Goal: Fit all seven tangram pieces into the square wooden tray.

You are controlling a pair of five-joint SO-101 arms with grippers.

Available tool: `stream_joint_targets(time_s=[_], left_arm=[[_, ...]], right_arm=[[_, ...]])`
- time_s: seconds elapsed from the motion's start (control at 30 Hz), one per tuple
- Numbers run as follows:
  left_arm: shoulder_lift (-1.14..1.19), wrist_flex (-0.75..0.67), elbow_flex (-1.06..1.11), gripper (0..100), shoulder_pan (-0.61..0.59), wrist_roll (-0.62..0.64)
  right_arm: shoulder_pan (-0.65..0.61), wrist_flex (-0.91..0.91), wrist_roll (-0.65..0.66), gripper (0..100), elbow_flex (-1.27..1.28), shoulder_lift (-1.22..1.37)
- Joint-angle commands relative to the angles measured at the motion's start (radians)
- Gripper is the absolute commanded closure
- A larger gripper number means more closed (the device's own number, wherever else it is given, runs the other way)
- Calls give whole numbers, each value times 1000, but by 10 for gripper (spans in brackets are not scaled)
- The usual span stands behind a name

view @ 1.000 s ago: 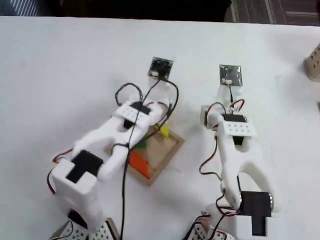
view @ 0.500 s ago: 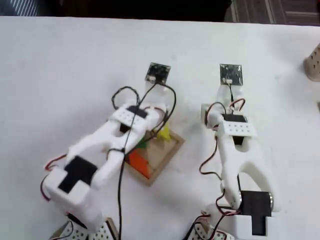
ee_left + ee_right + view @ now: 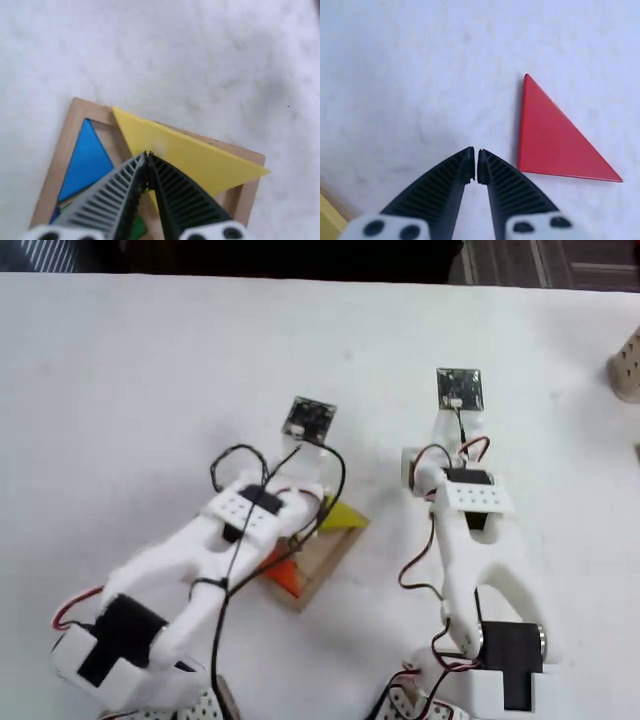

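Thin, stiff, light and probably slick, so handle the yellow triangle (image 3: 200,157) gently. Lies askew over a corner of the wooden tray (image 3: 67,130), directly under the closed tips of the left tool (image 3: 147,159), overhanging the rim beyond them. Better pinched across a raised edge than pressed flat. As for the right tool (image 3: 475,165): shut and empty above the bench (image 3: 395,60), with the red triangle (image 3: 547,145) flat just ahead, not touching. Compared with a second ago: left tool drawn back toward its base, more yellow uncovered.

Left arm (image 3: 190,555) overhangs tray (image 3: 325,552); yellow triangle (image 3: 342,515) blocks its far corner; right edge open
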Motion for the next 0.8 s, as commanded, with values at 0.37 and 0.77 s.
stream_joint_targets(time_s=[0.37,0.77], left_arm=[[-128,-255,71,978,120,38],[153,-126,-120,978,130,77]], right_arm=[[-35,-18,26,981,-14,-5],[-35,-22,28,981,-21,30]])
